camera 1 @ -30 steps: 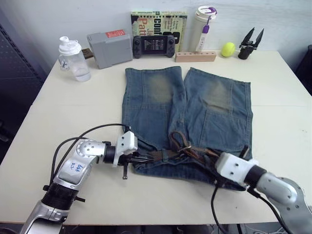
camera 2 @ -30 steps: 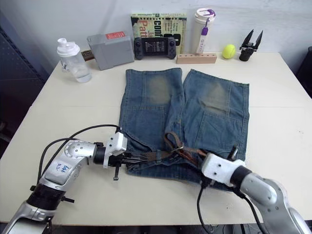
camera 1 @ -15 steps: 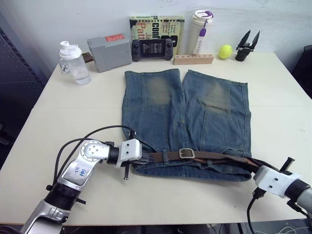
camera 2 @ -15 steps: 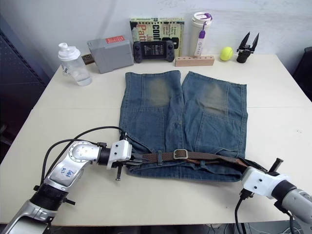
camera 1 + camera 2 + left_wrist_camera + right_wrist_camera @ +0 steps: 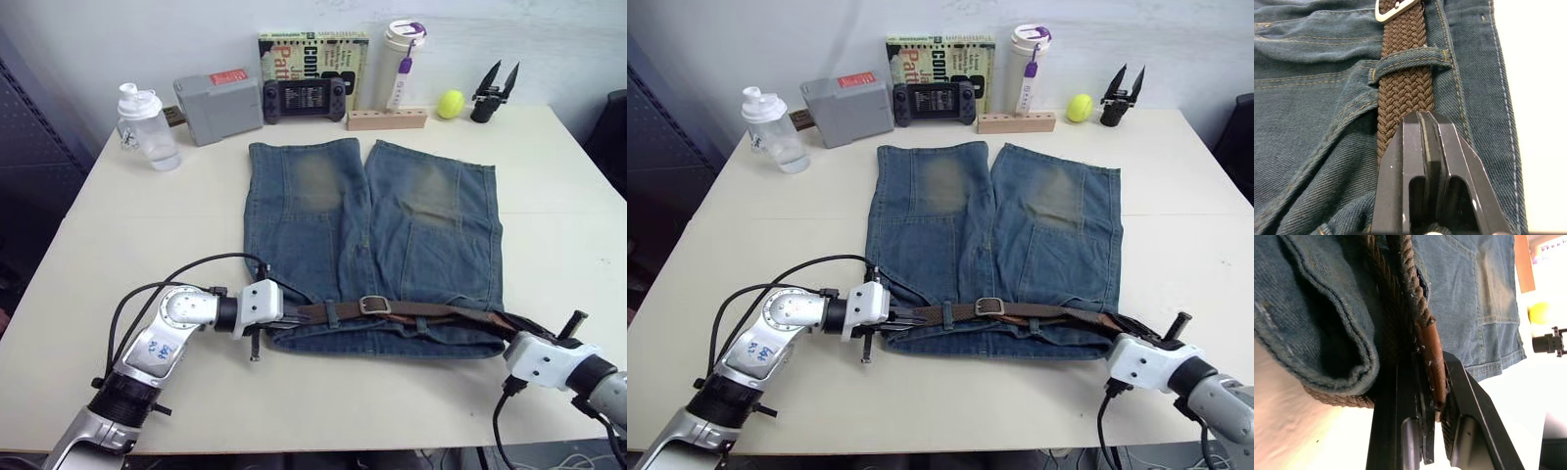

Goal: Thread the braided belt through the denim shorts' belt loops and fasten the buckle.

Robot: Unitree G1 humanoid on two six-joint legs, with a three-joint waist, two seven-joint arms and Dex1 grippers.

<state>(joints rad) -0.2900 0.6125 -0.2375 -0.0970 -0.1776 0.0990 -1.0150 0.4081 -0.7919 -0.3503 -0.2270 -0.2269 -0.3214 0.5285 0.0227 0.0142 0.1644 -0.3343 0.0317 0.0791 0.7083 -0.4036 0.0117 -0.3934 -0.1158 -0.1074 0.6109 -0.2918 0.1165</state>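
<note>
While the left gripper (image 5: 1426, 128) is closed on the braided belt (image 5: 1402, 93) at the waistband's left end, the right gripper (image 5: 1431, 396) pinches the belt's reddish leather tip past the right hip. Between them the belt runs flat through the belt loops (image 5: 1409, 62), the buckle (image 5: 374, 305) near the middle. The denim shorts (image 5: 372, 245) lie flat on the table (image 5: 176, 215), waistband toward its near edge.

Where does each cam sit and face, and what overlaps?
Head stereo pair: looks forward-down at denim shorts on the table; both arms show.
Left wrist: along left tool, shut on braided belt under a belt loop.
Right wrist: along right tool clamping the belt's leather tip.
Shared: belt, shorts.
</note>
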